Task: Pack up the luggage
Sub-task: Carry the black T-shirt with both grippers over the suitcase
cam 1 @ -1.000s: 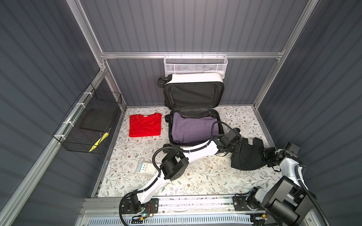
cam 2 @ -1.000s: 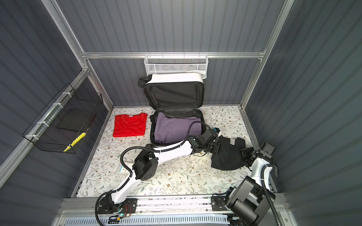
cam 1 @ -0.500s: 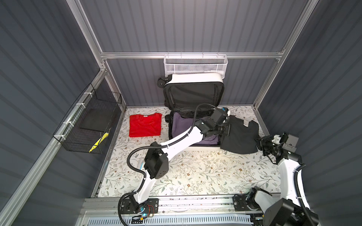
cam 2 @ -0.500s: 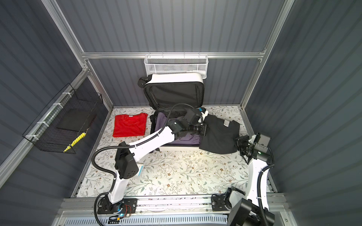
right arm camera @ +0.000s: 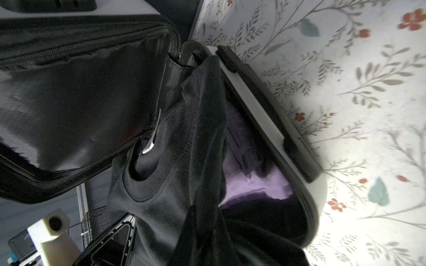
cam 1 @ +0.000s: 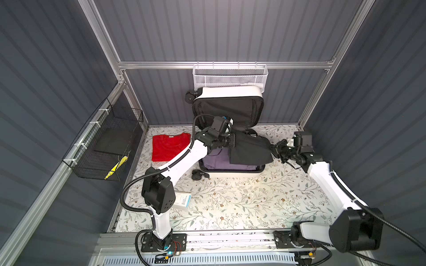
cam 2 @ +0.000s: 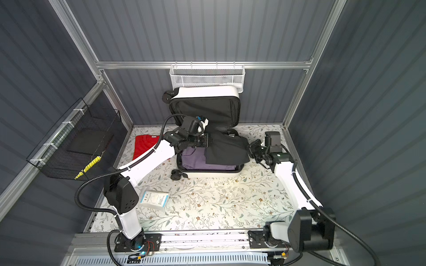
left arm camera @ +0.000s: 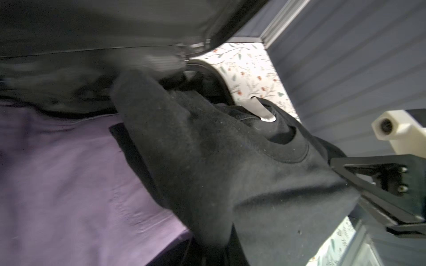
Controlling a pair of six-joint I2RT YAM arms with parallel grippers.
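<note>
Black shirt (right arm camera: 173, 161) hangs over the open luggage (right arm camera: 253, 100); purple garment (right arm camera: 265, 184), seemingly, beneath.

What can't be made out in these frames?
- Left gripper: jaws lost against black shirt, top views.
- Purple garment: largely under black shirt and left arm, top views.
- Packet: print too small, top view.
- Yellow item in black basket: too small to identify.
- Luggage lid lining: motion-blurred, left wrist view.
</note>
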